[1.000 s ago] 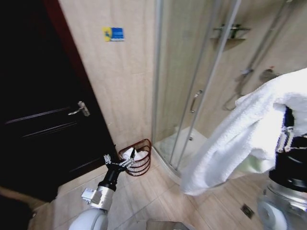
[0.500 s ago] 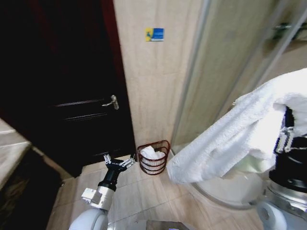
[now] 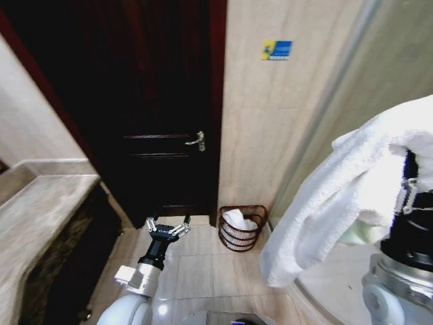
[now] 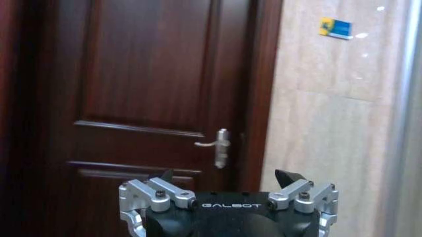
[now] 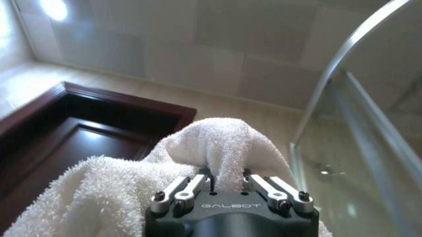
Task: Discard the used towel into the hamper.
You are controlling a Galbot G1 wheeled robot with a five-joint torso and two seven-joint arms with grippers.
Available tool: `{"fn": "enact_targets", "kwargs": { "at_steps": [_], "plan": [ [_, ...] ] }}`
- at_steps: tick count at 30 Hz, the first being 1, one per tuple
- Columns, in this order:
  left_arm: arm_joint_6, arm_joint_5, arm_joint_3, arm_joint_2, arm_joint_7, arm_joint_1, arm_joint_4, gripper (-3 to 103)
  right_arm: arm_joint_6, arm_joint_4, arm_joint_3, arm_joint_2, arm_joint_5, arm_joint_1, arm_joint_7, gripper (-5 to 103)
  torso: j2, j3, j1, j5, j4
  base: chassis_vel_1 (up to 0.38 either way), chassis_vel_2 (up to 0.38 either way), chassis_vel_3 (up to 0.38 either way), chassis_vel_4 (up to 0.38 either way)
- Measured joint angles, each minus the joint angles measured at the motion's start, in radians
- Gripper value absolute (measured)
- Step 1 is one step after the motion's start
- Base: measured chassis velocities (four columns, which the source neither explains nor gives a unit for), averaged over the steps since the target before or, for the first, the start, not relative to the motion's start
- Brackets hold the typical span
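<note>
The right hand is gripping the towel, holding it raised. The left hand is hanging spread and empty above the floor, near the hamper standing at the wall by the door.

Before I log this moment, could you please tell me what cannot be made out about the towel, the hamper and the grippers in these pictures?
- Towel: in the head view its right part runs off the picture's edge, so its full extent is unknown.
- Right gripper: in the right wrist view the fingertips are buried in the towel's folds.
- Hamper: small in the head view; something white lies inside, too small to identify.
- Left gripper: open, its base cut off by the left wrist view's edge.
</note>
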State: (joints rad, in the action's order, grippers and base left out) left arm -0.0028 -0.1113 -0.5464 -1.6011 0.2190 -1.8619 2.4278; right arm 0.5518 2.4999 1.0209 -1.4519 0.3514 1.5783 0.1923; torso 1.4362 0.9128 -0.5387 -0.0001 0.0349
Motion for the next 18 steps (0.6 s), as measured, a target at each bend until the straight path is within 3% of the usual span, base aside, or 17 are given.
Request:
{"fn": "enact_targets", "kwargs": {
  "at_steps": [18],
  "plan": [
    [0.0,0.0,0.0,0.0,0.0,0.0,0.0,100,-0.002,0.0,-0.01,-0.003,0.005,-0.003,0.011,20,0.001,0.0,0.0,0.0001,-0.0001,0.023,0.026,0.023,0.024]
  ]
}}
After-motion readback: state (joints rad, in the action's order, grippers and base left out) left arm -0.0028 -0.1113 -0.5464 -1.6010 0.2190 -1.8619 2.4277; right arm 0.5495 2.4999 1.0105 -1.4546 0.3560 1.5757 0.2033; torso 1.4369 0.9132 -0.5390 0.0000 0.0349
